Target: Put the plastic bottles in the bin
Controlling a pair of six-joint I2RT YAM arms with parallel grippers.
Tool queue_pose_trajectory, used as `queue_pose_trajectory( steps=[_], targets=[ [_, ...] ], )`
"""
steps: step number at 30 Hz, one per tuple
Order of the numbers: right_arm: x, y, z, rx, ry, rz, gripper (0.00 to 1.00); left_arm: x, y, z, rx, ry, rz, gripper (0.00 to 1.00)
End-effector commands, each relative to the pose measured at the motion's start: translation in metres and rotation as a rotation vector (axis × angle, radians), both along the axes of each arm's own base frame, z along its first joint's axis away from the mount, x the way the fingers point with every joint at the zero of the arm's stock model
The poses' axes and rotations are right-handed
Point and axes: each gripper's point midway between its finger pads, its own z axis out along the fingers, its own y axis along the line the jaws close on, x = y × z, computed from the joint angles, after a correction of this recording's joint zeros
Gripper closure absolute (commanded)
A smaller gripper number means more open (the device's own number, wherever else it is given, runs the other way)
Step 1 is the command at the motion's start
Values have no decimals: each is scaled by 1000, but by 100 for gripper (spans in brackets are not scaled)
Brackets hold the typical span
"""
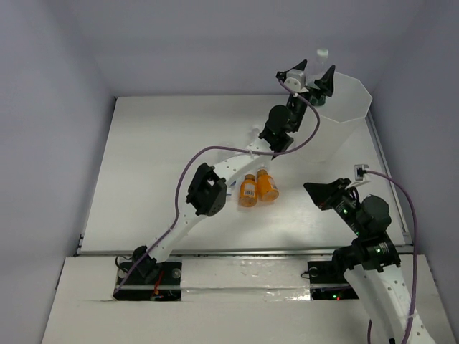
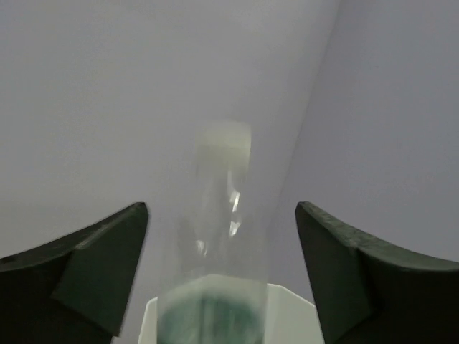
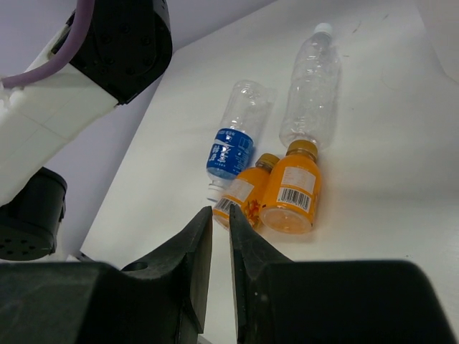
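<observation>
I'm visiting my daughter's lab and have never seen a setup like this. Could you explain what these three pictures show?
These are two robot arms bolted to a table, each ending in a two-fingered pincer. One picture comes from a camera overhead; the other two from small cameras on the wrists, so each shows its own fingers. The left pincer is raised over the tall white bin, fingers wide apart, with a clear green-labelled bottle between them but untouched; it is blurred, probably dropping in. The right pincer is nearly closed and empty. On the table ahead of it lie two orange bottles, a blue-labelled bottle and a plain clear bottle. The job is to put the bottles in the bin.
</observation>
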Motion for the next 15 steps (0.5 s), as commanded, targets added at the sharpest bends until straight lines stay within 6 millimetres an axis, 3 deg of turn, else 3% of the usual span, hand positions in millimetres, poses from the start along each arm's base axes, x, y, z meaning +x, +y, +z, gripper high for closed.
queue_pose_trajectory(
  steps=[1,2,4,5,6,7,8,9,10,11,12,13,14,15],
  targets=[
    [0,1,27,-16,-89,13,78,-29,16,58,-108,-111,-43,16],
    [0,0,28,-20,-90,10,77,-28,16,55,-95,-105,-41,14],
    [4,-2,28,-33,-91,-3,76,-35,25,73,-96,-124,-32,9],
    [5,-3,30,-38,-98,-11,76,-33,24,69,-58,-117,-12,9],
    [7,-5,30,-49,-103,-26,75,-45,31,88,-57,-133,0,9],
    [11,-6,29,-57,-98,-33,74,-51,35,95,-58,-124,11,9],
    [14,-8,30,-65,-98,-47,73,-47,32,80,-9,-93,22,9],
    [17,-8,29,-85,-98,-49,72,-60,50,107,-26,-108,30,9],
    [24,-8,22,-102,-68,-52,71,-68,55,112,-23,-93,38,14],
    [28,-8,19,-111,-54,-57,71,-64,51,81,29,-43,37,18],
    [32,-7,16,-116,-39,-56,70,-83,78,112,-12,-54,32,23],
    [38,-3,11,-121,-19,-42,70,-89,88,112,-34,-24,17,32],
    [42,-1,8,-121,-8,-34,69,-88,89,78,18,33,16,40],
    [45,2,4,-125,1,-29,69,-106,118,104,-24,27,23,48]
  ],
)
